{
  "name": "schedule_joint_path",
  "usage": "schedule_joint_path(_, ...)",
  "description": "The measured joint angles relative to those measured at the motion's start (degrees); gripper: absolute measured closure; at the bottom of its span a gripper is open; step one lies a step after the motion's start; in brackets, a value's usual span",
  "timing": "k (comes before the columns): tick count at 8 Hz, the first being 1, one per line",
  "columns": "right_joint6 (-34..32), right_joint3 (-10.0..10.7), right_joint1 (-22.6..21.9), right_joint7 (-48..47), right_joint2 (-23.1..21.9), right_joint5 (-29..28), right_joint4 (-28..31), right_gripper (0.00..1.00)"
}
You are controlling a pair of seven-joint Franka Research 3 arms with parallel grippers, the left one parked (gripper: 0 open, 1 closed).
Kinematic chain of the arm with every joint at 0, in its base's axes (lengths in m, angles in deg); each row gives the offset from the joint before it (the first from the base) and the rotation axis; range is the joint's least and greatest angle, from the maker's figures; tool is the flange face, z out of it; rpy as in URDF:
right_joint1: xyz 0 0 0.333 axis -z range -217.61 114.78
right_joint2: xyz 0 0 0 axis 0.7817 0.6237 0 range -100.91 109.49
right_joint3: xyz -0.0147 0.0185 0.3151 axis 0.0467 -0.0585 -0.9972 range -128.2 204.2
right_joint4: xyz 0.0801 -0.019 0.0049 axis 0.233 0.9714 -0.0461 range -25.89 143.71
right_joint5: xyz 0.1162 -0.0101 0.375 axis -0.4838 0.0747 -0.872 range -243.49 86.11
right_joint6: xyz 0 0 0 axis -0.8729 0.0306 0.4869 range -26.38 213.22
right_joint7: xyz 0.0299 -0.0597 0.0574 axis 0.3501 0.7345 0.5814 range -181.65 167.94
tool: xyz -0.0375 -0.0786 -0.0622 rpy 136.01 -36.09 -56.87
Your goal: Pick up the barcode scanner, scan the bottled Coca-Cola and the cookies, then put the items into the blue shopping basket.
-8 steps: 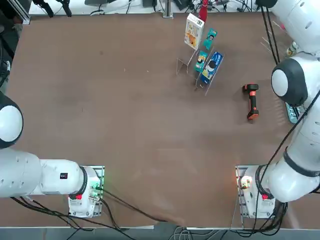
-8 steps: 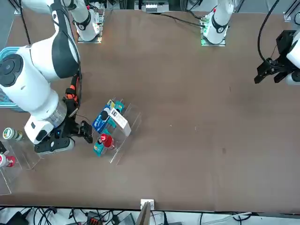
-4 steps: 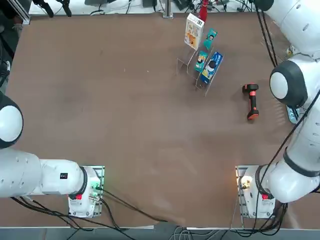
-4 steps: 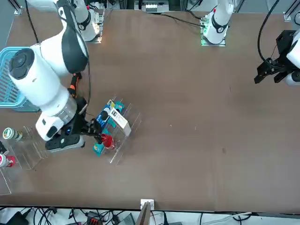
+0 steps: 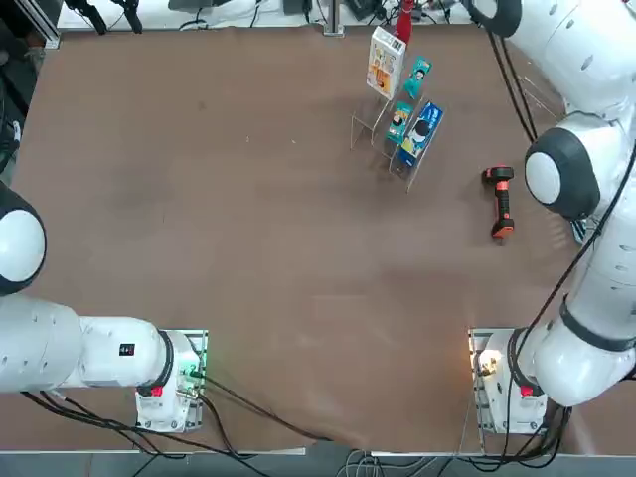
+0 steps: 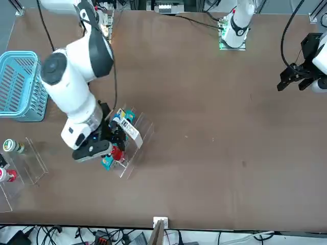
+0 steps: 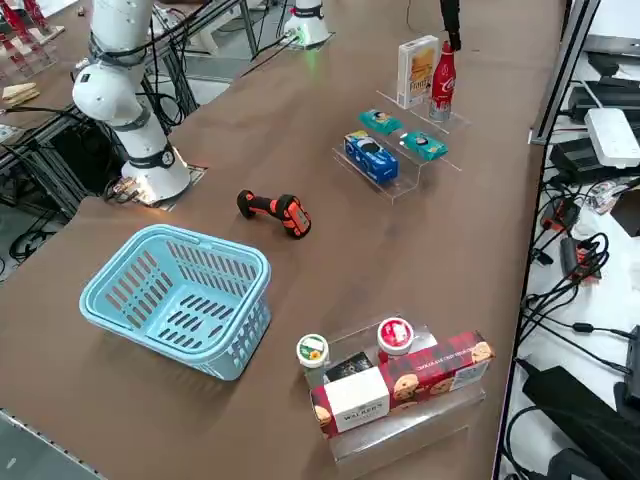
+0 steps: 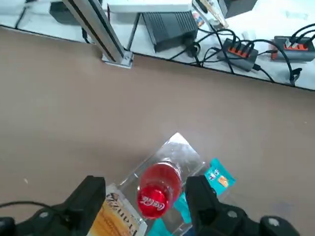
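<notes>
now: right gripper [image 8: 147, 196], fingers spread, has swung from the front view's left edge to hang above the bottled coca-cola [image 8: 156, 191] and cookies [image 8: 118, 219] on the rack, lower centre. barcode scanner [image 5: 500, 201] lies untouched at the top view's right, blue shopping basket [image 6: 20, 84] uncovered; scanning looks skipped.

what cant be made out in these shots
- Top view: right gripper, outside the frame; blue basket, mostly hidden under the right arm.
- Front view: scanner, hidden behind the right arm; cola bottle partly covered by the gripper.
- Wrist view: cookies box, cut off by the edge.
- Side view: gripper, cut off at the top.
</notes>
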Motion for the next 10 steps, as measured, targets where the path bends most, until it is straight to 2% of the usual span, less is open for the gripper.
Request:
schedule_joint_path(3, -1.0, 0.0, 0.0, 0.0, 0.8, 0.3, 0.0, 0.0)
schedule_joint_path(5, -2.9, 0.0, -0.1, 0.0, 0.8, 0.3, 0.0, 0.04)
schedule_joint_path(7, -3.4, 0.0, -0.2, 0.0, 0.8, 0.3, 0.0, 0.19)
schedule_joint_path(8, -3.7, 0.0, -0.2, 0.0, 0.8, 0.3, 0.0, 0.44)
schedule_joint_path(10, -3.7, 0.1, -0.1, 0.0, 0.7, 0.4, -0.1, 0.62)
